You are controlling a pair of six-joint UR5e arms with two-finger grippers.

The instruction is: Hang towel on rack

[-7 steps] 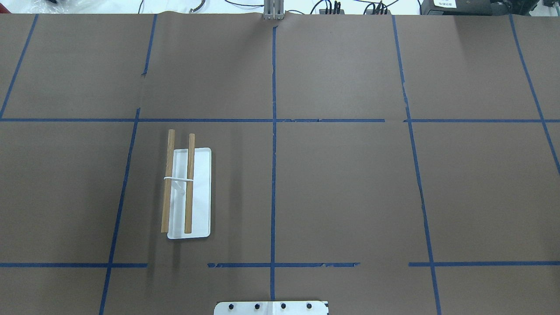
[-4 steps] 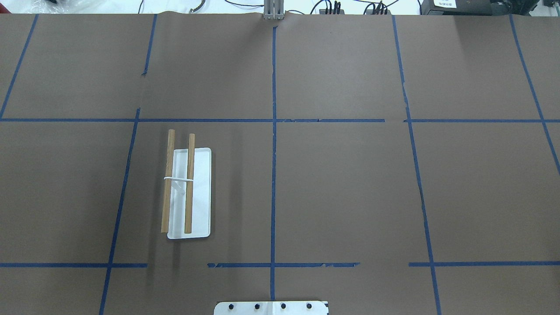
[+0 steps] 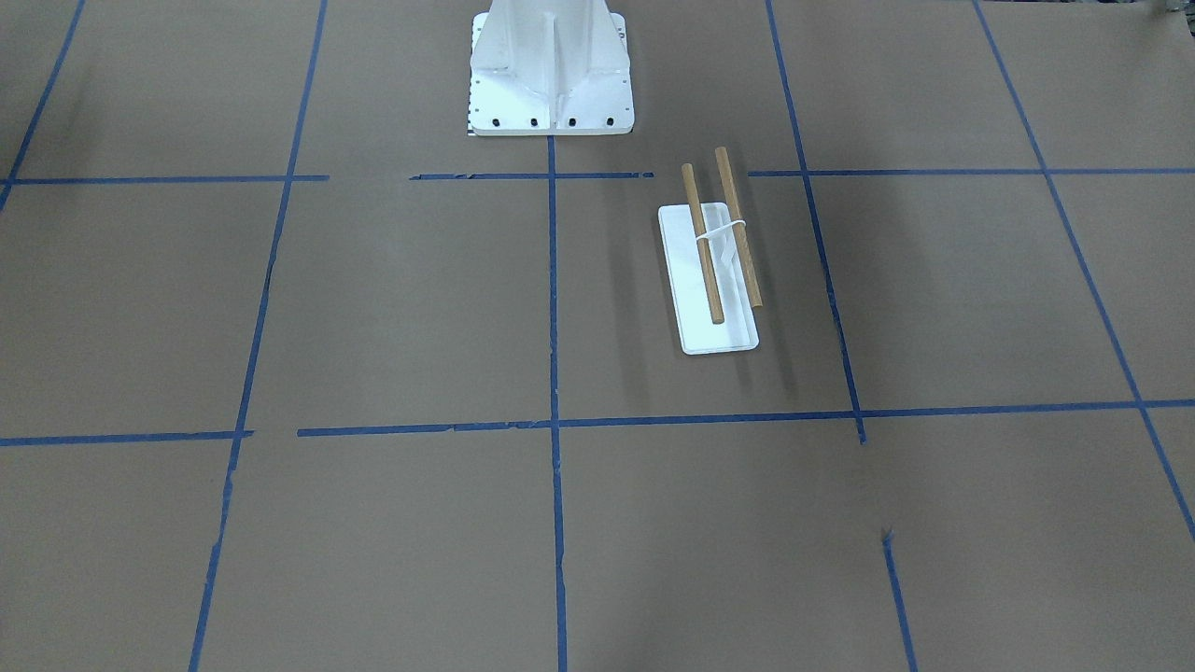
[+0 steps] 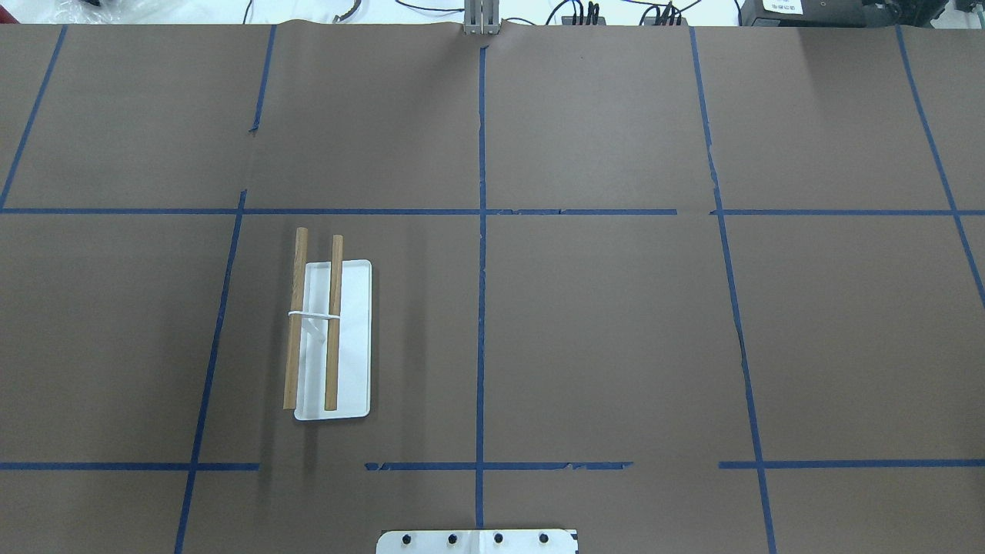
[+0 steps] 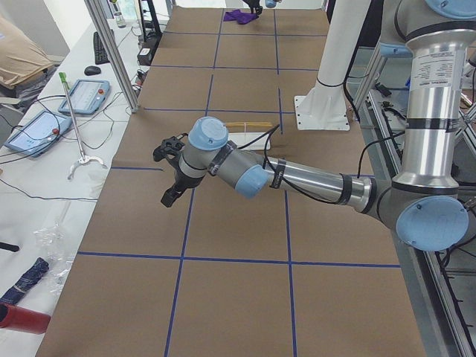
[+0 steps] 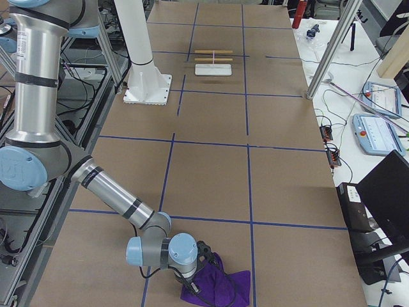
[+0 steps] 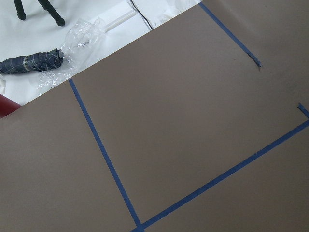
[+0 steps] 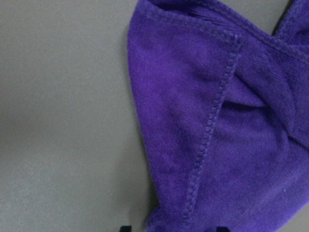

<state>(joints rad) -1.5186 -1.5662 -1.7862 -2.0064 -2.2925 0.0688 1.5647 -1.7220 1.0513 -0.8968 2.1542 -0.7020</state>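
Note:
The rack [image 4: 332,323] stands left of the table's middle, two wooden dowels over a flat white base; it also shows in the front view [image 3: 707,252] and both side views [image 5: 249,126] [image 6: 213,61]. The purple towel [image 6: 220,284] lies crumpled at the table's right end, far from the rack, and fills about half the right wrist view [image 8: 231,145]. My right gripper [image 6: 201,272] is down on it; two dark fingertips [image 8: 125,228] stand apart with the towel's edge between them. My left gripper [image 5: 165,178] hovers over bare table beyond the rack; it is open.
The white robot pedestal [image 3: 551,75] stands at the table's robot side. Blue tape lines grid the brown cover [image 4: 616,323]. Off the table's side opposite the pedestal lie a dark rolled bundle in clear plastic [image 7: 29,63] and operator tablets [image 5: 82,97].

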